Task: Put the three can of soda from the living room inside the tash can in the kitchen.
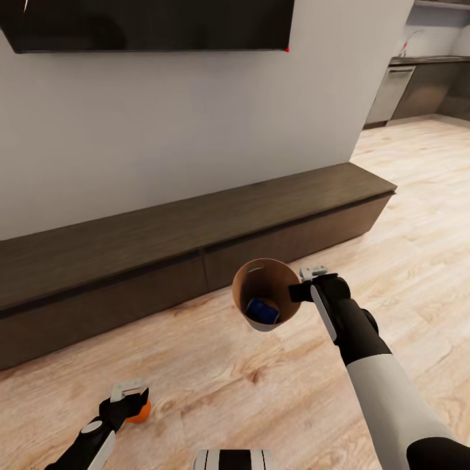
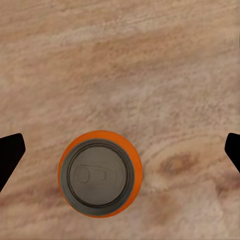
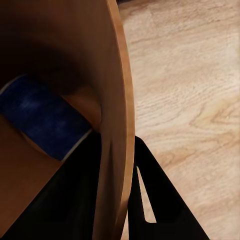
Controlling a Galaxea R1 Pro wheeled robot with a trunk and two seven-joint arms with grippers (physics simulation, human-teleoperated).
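A long low dark-wood cabinet [image 1: 196, 241] runs along the grey wall beneath a dark wall-mounted screen [image 1: 150, 25], over a warm plank floor [image 1: 405, 215]. The right gripper [image 1: 301, 290] is clamped on the rim of the trash can [image 1: 261, 287], one finger inside and one outside, holding it above the floor, tilted with its mouth toward the camera. A dark blue soda can [image 1: 262, 311] lies on its side at the bottom. The left gripper [image 1: 128, 397] hangs wide open over an upright orange soda can [image 2: 100, 173] on the floor, grey top up. No lettering can be read.
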